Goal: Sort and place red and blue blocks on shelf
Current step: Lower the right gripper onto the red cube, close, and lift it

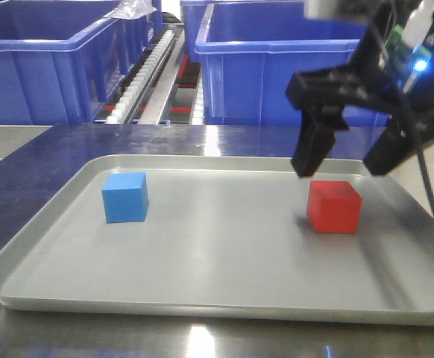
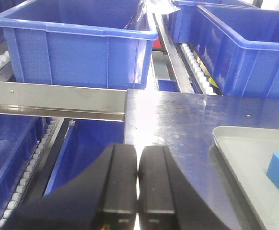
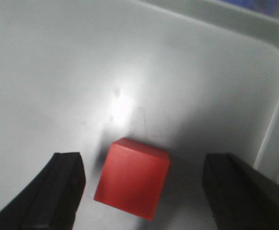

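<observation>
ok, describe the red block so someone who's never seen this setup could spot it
Find the grey tray in front of the blue bins. Two small cubes sit on it; the red block is at its right end, below the open right gripper. Its only neighbour, the blue block, sits at the left.

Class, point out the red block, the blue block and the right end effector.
red block [image 1: 330, 215], front view, its front face.
blue block [image 1: 123, 204], front view, its front face.
right end effector [image 1: 341, 167], front view, midway between its fingertips.

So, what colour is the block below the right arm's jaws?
The block is bright red, clearest in the right wrist view.
</observation>
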Controlling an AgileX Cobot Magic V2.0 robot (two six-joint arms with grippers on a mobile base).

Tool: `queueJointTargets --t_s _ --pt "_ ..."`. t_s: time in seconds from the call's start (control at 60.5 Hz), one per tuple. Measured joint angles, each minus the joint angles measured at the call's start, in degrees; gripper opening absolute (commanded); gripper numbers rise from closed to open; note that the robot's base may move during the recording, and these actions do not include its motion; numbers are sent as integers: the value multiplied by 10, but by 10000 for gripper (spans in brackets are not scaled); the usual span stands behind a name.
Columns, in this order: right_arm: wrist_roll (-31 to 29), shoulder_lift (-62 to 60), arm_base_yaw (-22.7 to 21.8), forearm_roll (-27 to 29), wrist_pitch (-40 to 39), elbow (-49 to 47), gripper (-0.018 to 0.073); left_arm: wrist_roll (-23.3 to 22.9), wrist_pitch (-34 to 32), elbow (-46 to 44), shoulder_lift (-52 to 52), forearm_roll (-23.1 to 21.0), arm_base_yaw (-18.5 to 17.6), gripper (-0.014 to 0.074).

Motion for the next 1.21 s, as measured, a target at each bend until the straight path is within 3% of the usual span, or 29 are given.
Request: queueJointTargets --t_s 0.743,0.842,1.123,1.206 --pt "0 43 1 0 4 0 598 0 0 0 0 0 0 134" --pt "0 44 1 0 4 0 503 0 0 0 0 0 0 134" --pt "1 44 3 0 8 -1 40 0 0 0 0 0 0 134" --pt "1 44 3 0 12 -1 58 0 0 0 0 0 0 134"
